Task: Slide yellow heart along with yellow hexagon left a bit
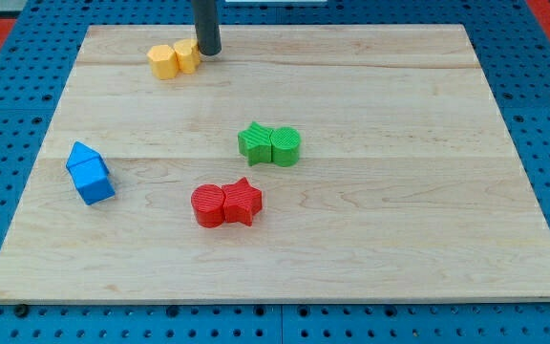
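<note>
Yellow heart (188, 55) and yellow hexagon (163, 61) sit touching near the wooden worktop (370, 239)'s top edge. Our tool, a plain rod with nothing to spread or pinch, rests my tip (207, 52) against the heart's right side; we judge the leftward push barely begun.

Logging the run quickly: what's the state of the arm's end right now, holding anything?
No jaws on this arm: my tip is a bare rod, holding nothing, and sits against the right side of the yellow heart, which touches the yellow hexagon.
</note>
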You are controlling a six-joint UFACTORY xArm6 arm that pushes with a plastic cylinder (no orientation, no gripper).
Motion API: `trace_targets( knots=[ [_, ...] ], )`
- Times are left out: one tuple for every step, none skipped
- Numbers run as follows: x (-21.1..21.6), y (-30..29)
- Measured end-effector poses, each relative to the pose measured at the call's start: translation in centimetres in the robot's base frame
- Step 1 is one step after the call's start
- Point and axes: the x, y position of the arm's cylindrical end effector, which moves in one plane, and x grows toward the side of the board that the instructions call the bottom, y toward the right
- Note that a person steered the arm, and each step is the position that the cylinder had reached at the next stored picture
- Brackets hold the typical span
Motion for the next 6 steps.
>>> trace_targets(
  knots=[
    [0.2, 1.2],
    [0.2, 1.2],
    [0.2, 1.2],
    [0.3, 1.2],
    [1.8, 1.3],
    [1.6, 0.7]
  ],
)
